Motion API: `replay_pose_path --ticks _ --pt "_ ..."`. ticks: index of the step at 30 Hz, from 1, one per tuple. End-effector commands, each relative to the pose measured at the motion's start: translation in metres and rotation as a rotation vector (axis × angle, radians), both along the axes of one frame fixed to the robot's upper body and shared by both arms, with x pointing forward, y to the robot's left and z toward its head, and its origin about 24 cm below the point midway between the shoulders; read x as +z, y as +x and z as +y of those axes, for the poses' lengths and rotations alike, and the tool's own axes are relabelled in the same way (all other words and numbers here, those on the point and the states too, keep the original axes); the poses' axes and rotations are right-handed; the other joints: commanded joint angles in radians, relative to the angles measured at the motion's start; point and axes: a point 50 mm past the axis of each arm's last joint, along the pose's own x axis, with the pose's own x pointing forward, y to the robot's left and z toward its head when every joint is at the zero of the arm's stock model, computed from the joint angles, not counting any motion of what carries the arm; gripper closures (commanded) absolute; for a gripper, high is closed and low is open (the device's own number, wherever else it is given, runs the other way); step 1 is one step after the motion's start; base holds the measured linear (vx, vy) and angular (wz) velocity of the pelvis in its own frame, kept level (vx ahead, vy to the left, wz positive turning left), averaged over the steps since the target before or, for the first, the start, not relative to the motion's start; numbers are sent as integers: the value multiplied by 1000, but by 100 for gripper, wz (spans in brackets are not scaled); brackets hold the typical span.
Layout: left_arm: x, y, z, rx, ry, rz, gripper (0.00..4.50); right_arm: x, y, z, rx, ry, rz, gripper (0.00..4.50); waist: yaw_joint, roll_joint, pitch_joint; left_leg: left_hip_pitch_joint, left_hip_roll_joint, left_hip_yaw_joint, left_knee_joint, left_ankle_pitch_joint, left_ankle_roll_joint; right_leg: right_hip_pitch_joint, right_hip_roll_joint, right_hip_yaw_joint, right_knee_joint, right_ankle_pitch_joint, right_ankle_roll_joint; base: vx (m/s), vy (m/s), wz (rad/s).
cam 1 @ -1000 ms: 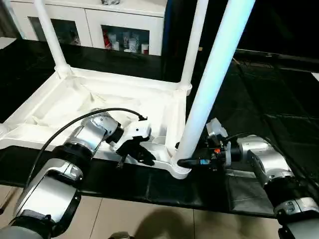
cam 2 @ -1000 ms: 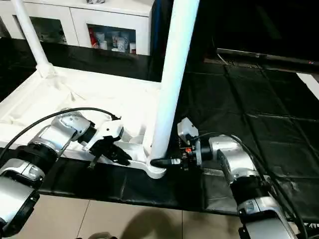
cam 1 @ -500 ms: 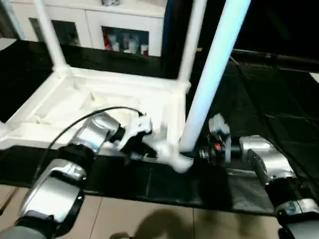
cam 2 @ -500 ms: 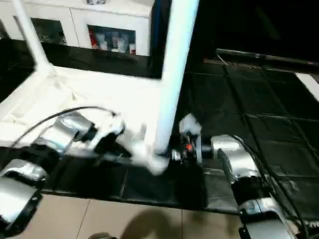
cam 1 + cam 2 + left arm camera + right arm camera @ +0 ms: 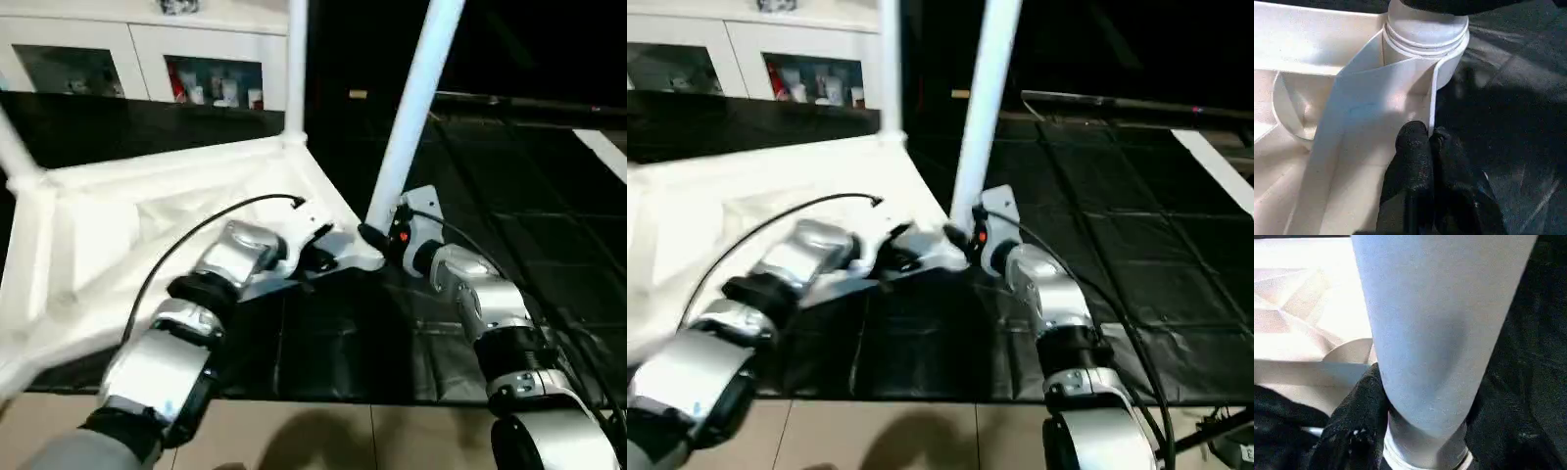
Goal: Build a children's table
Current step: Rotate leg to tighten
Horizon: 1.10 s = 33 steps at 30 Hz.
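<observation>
The all-white plastic children's table lies upside down on the black mat, its rectangular ribbed top (image 5: 127, 235) filling the left half of the left eye frame, with one rounded corner socket (image 5: 355, 257) at frame centre, between the two grippers. Out of that socket a long tapered round white leg (image 5: 409, 108) rises toward the upper middle of the frame, leaning slightly right; its long axis runs from the socket up and away from both hands. The right gripper (image 5: 377, 238), just right of centre, has its black fingers (image 5: 1359, 418) clamped around the leg's base just above the socket, one on each side. The left gripper (image 5: 315, 257), just left of centre, has its fingers (image 5: 1415, 161) pressed together, pinching the thin white edge wall of the top right beside the same socket. Both hands are therefore about equally near the joint, the right on the leg and the left on the frame. Another leg (image 5: 296, 64) stands at the far corner in the upper middle, and a third leg (image 5: 15, 152) at the left edge. Open black mat (image 5: 519, 186) stretches to the right and toward the bottom of the frame, so there seems to be free room on that side for swinging the table; a white cabinet with glass doors (image 5: 147, 69) closes off the top left.
</observation>
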Motion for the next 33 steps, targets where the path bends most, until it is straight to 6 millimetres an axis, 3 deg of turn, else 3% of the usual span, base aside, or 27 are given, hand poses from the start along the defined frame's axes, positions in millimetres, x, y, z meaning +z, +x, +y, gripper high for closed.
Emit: replay_pose_path --ticks 1,6,9,11,16,17,20,23,25,26,27,28,33 --pt "19 3 -29 -38 -81 -64 450 -11 -13 47 175 55 69 220 4 3 -68 8 81 -43 -62 -91 61 55 -134 85 -76 -146 -175 0 0 0" --pt "18 4 -18 -54 -49 -72 450 -7 -15 40 204 76 36 164 4 1 -65 10 84 -44 -65 -113 55 54 -136 85 -83 -206 -159 0 0 0" --pt "17 4 -13 -67 -32 -72 450 -7 -15 36 217 63 20 143 3 1 -66 8 84 -44 -64 -100 60 55 -137 86 -79 -178 -162 0 0 0" --pt "16 3 -5 -94 -13 -64 450 -6 -17 28 248 56 1 106 4 1 -66 7 83 -44 -64 -94 67 56 -137 87 -77 -163 -163 0 0 0" --pt "14 0 13 -169 25 -36 450 -4 -30 8 397 99 21 87 8 1 -66 9 86 -43 -63 -99 86 56 -137 87 -77 -149 -166 0 0 0" --pt "14 0 15 -177 28 -33 450 -4 -31 5 414 98 24 61 9 1 -65 8 86 -42 -63 -102 85 56 -135 85 -78 -157 -168 0 0 0" --pt "15 -7 22 -314 36 -30 450 -3 -37 -11 508 58 25 51 18 2 -63 8 85 -41 -62 -117 81 57 -137 84 -84 -203 -151 0 0 0" --pt "16 -14 25 -439 33 -41 450 0 -38 -19 539 38 10 10 22 3 -66 7 90 -43 -63 -114 73 54 -136 83 -79 -200 -147 0 0 0" --pt "17 -20 30 -524 24 -13 450 6 -41 -29 606 47 -1 6 23 5 -66 8 91 -40 -63 -116 70 53 -135 83 -78 -187 -155 0 0 0" --pt "17 -21 32 -548 23 -6 450 9 -43 -33 636 56 1 3 30 7 -69 8 92 -40 -61 -109 74 55 -135 84 -75 -170 -159 0 0 0" --pt "18 -22 33 -561 23 -6 450 10 -44 -35 651 60 4 3 38 9 -68 14 95 -37 -60 -102 75 47 -132 85 -72 -145 -168 0 0 0" --pt "18 -23 34 -576 26 -1 450 11 -45 -36 665 63 9 3 44 8 -68 11 96 -38 -61 -93 76 49 -132 84 -67 -125 -172 0 0 0" --pt "19 -28 44 -665 61 23 450 12 -52 -42 793 23 22 3 55 6 -67 10 93 -38 -62 -112 60 51 -137 83 -72 -167 -160 0 0 0"
